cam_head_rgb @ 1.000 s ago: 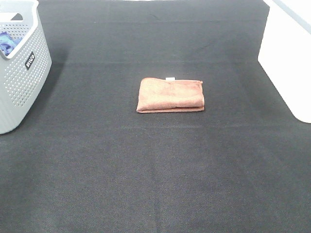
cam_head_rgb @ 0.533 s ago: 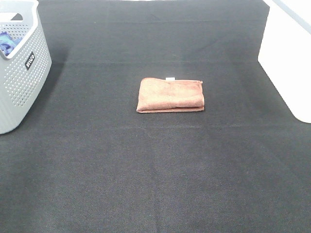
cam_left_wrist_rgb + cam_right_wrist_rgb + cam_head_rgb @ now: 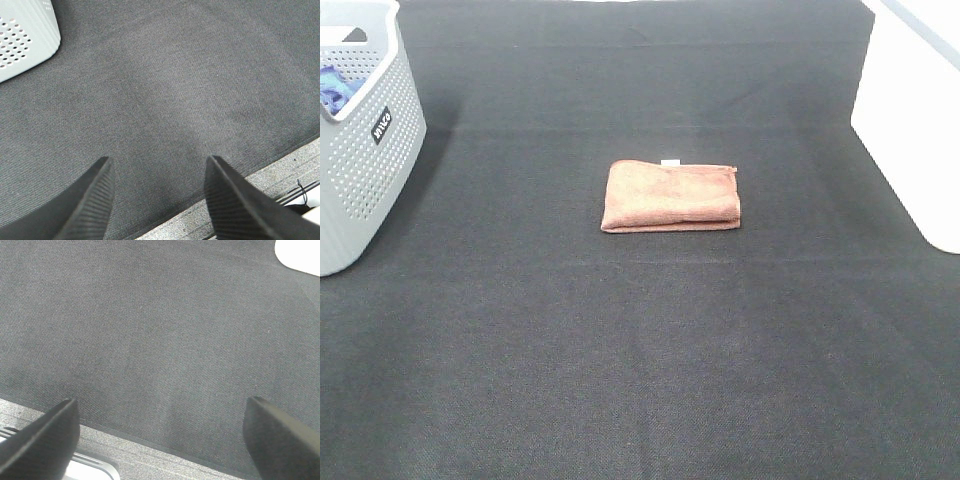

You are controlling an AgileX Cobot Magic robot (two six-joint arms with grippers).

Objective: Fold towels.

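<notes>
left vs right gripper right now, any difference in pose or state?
Spread: the right gripper has its fingers set wider apart than the left gripper. Nearby: the left gripper's view takes in the grey basket, the right gripper's the white bin. Shared: both open, empty, over the black mat, away from the towel.

Reddish-brown towel (image 3: 671, 196) (white tag), dark grey mat (image 3: 640, 350), perforated grey basket (image 3: 365, 150).
</notes>
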